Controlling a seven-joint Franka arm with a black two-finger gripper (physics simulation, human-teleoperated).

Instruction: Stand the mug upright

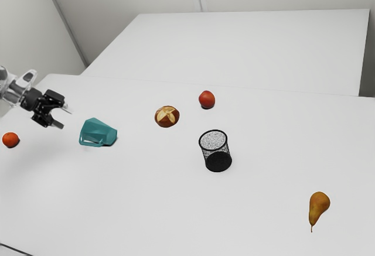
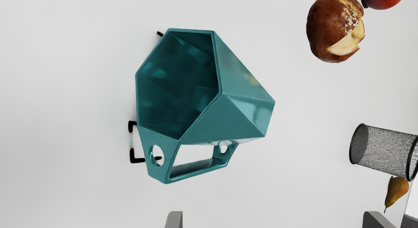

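Gripper point(image 1: 64, 119): fingers spread wide, nothing pinched between them. Mug point(image 1: 98, 133), teal, faceted: lying on its side on the table point(image 1: 140, 209), just beyond the fingertips, apart from them; mouth toward the gripper, handle along one side. Farther out, toward the exterior view's right: bread roll point(image 1: 164, 117), red fruit point(image 1: 206, 99), black mesh cup point(image 1: 215, 157) standing upright, then pear point(image 1: 319, 203). Orange-red fruit point(image 1: 10, 139) at the exterior view's left.
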